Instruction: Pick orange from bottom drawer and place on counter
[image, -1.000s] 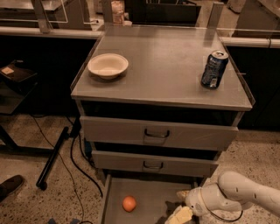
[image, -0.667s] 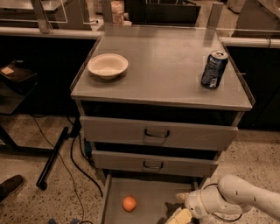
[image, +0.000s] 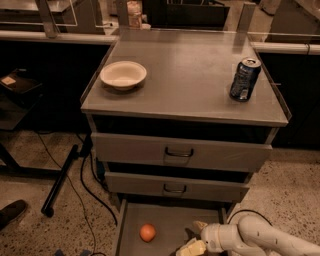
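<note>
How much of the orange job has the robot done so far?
Done: the bottom drawer is pulled out. In hand: the gripper is low at the drawer, open, beside the orange but not touching it. Left: grab the orange, lift it and set it on the counter.

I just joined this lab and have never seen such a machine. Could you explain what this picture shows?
There is a single camera, looking down on a grey drawer cabinet; where it is mounted is not known. The white arm at the lower right belongs to a wheeled robot. At its tip is the gripper, with its two jaws open and holding nothing. It hangs over the pulled-out bottom drawer, to the right of an orange and not touching it. On the counter stand a cream bowl and a dark drink can.
</note>
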